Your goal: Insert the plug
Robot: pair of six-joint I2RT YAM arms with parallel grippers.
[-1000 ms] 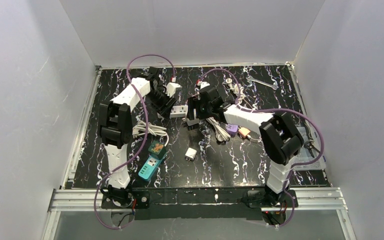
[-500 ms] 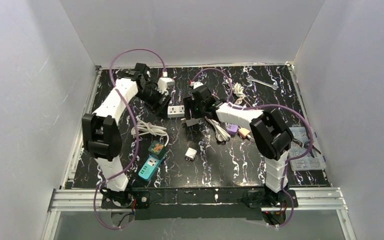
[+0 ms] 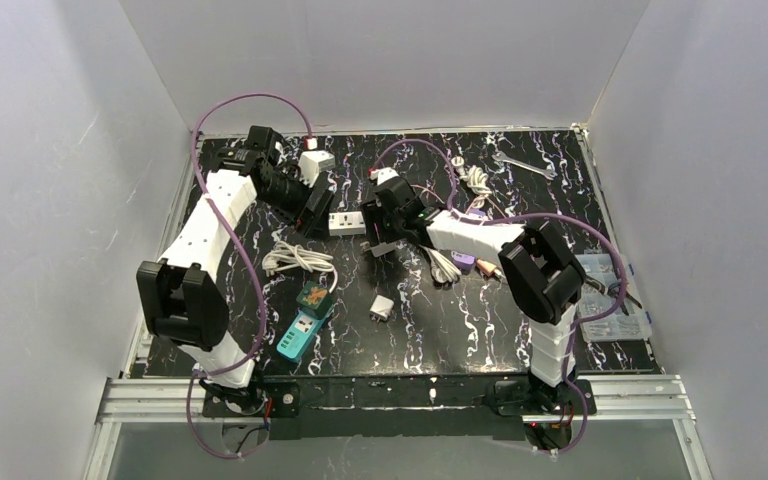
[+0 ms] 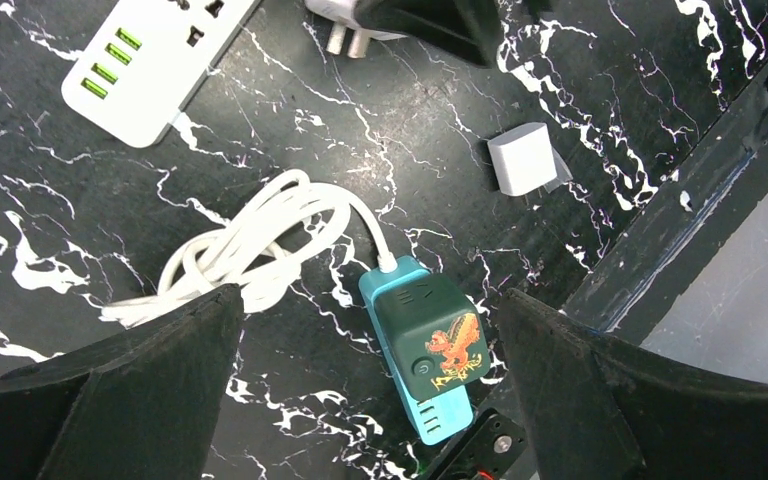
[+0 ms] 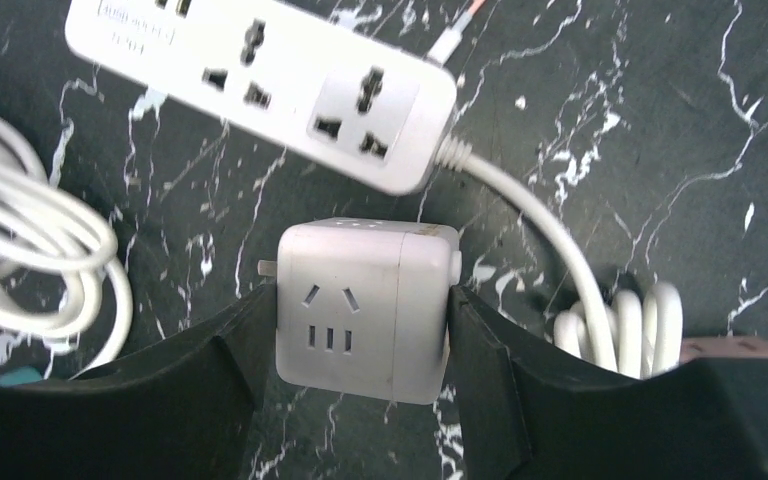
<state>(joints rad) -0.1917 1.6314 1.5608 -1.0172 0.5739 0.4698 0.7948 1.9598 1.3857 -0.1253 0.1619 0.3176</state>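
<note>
While the right gripper (image 5: 355,300) is pinching the white cube plug (image 5: 360,335) | white power strip (image 5: 260,70) is lying just beyond its fingertips | left gripper (image 4: 370,300) is hanging spread wide.

We see the table (image 3: 480,335) as a black, marble-like surface with white veins and a light shine. The power strip (image 5: 260,70) and the cube adapter (image 5: 360,310) look like smooth, matt white plastic. The wrench (image 3: 522,164) seems bare, shiny metal.
</note>
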